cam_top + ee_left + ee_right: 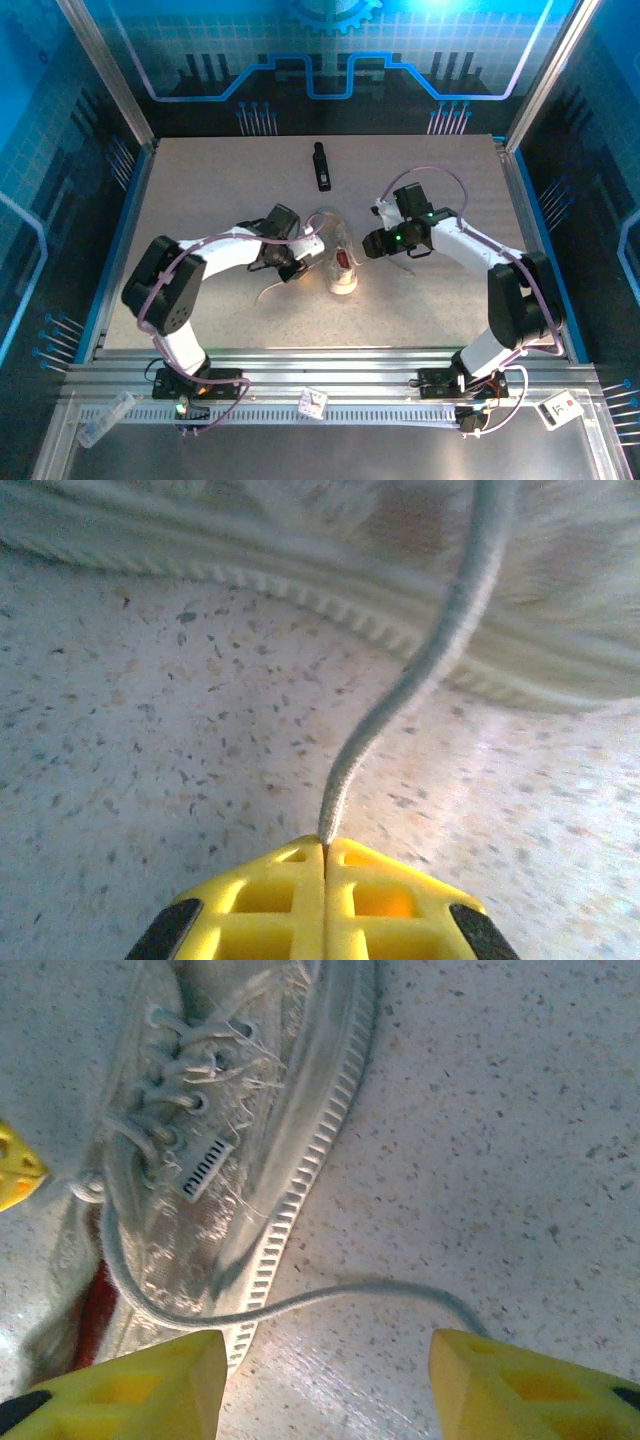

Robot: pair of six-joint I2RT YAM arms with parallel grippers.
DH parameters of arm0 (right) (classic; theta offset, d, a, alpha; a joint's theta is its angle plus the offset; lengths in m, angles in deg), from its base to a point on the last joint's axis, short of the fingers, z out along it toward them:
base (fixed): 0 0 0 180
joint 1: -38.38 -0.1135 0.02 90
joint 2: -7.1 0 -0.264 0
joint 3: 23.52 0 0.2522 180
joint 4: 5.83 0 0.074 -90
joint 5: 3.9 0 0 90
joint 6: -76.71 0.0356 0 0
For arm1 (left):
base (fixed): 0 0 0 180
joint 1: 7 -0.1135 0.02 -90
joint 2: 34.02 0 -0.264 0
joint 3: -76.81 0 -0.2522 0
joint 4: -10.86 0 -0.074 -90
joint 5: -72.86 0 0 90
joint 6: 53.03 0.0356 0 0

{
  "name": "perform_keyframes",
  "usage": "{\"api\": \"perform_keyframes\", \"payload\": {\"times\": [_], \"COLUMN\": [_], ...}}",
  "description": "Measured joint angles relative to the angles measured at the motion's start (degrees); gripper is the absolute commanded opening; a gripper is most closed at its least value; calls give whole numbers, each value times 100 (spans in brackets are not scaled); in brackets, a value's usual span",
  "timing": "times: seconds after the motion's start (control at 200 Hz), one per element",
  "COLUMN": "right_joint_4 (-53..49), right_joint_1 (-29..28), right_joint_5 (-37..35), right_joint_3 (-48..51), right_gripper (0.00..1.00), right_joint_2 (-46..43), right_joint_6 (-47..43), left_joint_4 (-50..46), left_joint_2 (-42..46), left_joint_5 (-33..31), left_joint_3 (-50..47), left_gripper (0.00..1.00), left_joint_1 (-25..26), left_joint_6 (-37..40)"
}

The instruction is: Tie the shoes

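A: Where do we have the sneaker (343, 262)?
B: Middle of the table (200, 190), between both arms. Black bar (321, 166) farther back, well apart.
A: Left gripper (325, 845)?
B: We see it pinched together on a lace (420, 670), just left of the sneaker.
A: Right gripper (325, 1360)?
B: Fingers apart, a lace strand lying between them.

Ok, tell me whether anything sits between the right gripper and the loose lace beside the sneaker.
Nothing visible does: the lace lies on the table just ahead of the open right gripper.
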Motion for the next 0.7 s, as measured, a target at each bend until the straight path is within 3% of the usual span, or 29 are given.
{"api": "perform_keyframes", "payload": {"times": [0.305, 0.7], "right_joint_4": [422, 717], "right_joint_1": [-260, -164], "right_joint_5": [302, 15], "right_joint_3": [463, 1128], "right_gripper": [55, 55], "right_joint_2": [-227, -789], "right_joint_6": [254, 1447], "left_joint_4": [428, 1746], "left_joint_2": [1650, 1729], "left_joint_5": [411, 1038], "left_joint_3": [-72, -354], "left_gripper": [0, 0], "left_joint_1": [11, 22], "left_joint_6": [-852, -1845]}}
